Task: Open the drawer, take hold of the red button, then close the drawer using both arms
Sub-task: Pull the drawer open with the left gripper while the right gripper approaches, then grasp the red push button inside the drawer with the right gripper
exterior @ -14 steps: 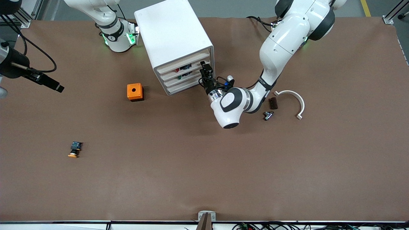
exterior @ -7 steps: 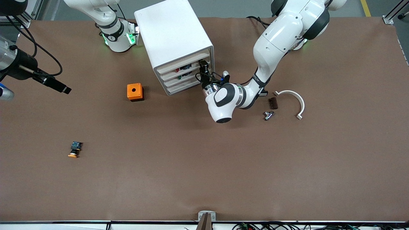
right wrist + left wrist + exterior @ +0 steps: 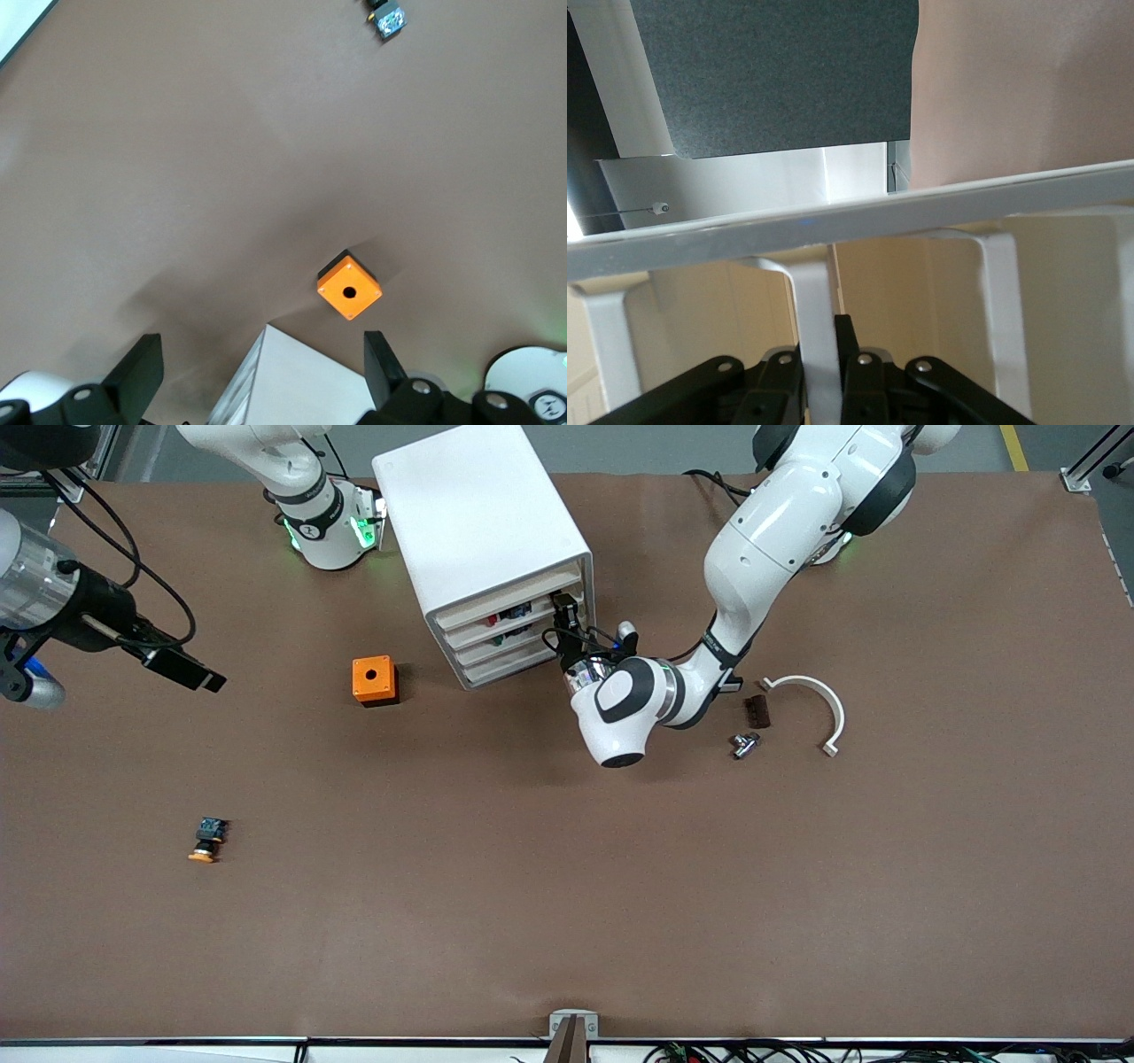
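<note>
The white cabinet (image 3: 483,531) stands near the robots' bases, with four drawers on its front. My left gripper (image 3: 564,615) is at the second drawer (image 3: 505,607) from the top, at the end toward the left arm. In the left wrist view its black fingers (image 3: 849,341) are shut on a white upright rib of the drawer front (image 3: 815,336). A red speck (image 3: 491,618), possibly the button, shows through the pale front. My right gripper (image 3: 190,673) hangs open and empty high over the right arm's end of the table; its wrist view looks down on the cabinet top (image 3: 292,385).
An orange cube with a hole (image 3: 373,679) sits beside the cabinet and also shows in the right wrist view (image 3: 349,287). An orange-capped button (image 3: 206,840) lies nearer the camera. A white curved part (image 3: 811,700), a dark block (image 3: 757,710) and a metal fitting (image 3: 742,744) lie by the left arm.
My left arm has pushed in toward the cabinet front, bringing its gripper onto the second drawer from the top. My right gripper has drifted toward the cabinet.
</note>
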You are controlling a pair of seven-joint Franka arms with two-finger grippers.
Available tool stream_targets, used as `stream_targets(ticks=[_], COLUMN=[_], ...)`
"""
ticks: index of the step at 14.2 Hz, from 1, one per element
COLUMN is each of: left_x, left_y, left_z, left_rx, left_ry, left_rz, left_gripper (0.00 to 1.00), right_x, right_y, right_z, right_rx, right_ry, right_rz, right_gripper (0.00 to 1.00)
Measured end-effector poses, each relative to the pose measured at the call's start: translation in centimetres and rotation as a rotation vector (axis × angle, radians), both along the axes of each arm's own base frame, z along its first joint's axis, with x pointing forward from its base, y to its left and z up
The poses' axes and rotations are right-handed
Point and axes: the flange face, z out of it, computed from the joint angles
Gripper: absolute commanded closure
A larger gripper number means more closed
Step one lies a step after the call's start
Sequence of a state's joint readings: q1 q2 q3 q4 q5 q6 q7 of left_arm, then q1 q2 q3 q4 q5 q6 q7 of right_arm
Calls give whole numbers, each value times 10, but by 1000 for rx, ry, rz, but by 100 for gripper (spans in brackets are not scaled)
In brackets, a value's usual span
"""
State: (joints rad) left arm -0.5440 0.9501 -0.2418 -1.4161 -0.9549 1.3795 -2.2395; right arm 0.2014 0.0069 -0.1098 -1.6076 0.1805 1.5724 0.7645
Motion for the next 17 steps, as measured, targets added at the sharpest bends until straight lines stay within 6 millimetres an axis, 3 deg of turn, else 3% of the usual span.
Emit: stream_targets(ticks=[5, 8, 14, 17], left_x=[27, 55, 95, 101], left_y=[22, 47, 84, 90], left_z=[1, 1, 6, 7], left_rx=[-1, -1, -11, -13], left_ry=[-3, -5, -22, -25], left_rz=[55, 112, 198, 212], left_gripper=[90, 89, 86, 85], right_x=[1, 3, 0, -6], right_y=[64, 86, 156, 196], right_z=[-3, -5, -24, -39], right_rx=[-14, -13, -13, -19], right_ry=[23, 13, 13, 23], right_rz=[-65, -122, -214, -257], right_gripper=[0, 0, 0, 0])
